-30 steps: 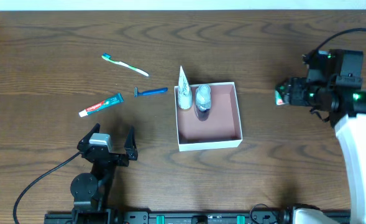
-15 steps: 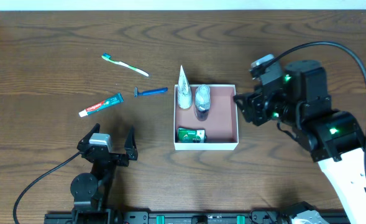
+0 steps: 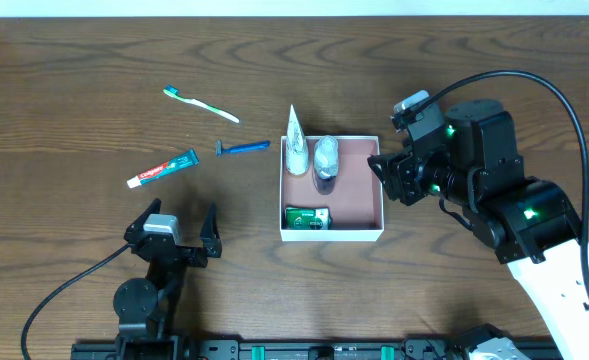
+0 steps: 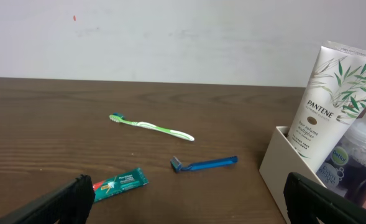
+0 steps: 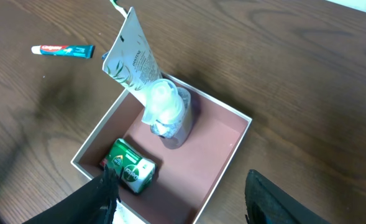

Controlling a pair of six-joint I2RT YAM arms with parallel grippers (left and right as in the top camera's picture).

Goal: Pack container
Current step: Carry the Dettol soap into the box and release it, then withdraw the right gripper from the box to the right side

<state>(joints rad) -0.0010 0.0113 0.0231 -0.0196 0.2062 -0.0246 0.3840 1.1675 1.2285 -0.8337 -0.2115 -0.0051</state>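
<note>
Container: shallow square box (image 3: 359, 208) with thin white walls and a dusty pink-brown floor, lidless, resting flat near the middle of the table (image 3: 74, 60).
Contents, far side: a white Pantene tube (image 3: 294, 140) stands cap-down in the far left corner, its flat end rising above the wall. A clear bottle (image 3: 326, 160) with dark liquid stands just beside it on the right, the two touching or nearly so.
Contents, near side: a green packet (image 3: 307, 217) lies on its side in the near left corner, close against the near wall. The right half of the floor is bare.
Right fingers (image 5: 102, 199): released and spread apart, nothing between them. In the overhead view they hang at the container's right wall, pointing in over it. The right wrist view looks down between them onto the box and its three items.
Left fingers (image 3: 210, 222): released, spread wide and holding nothing. They hover well above the middle of the table's depth, well apart from the container and to its left.
Loose on the table, left of the container: a blue razor (image 3: 244, 148) lies nearest, just off the far left corner. A red, white and green toothpaste tube (image 3: 164, 170) lies further left. A green and white toothbrush (image 3: 202, 103) lies beyond both, toward the far edge. None of the three touches another.
Table: dark brown wood grain.
</note>
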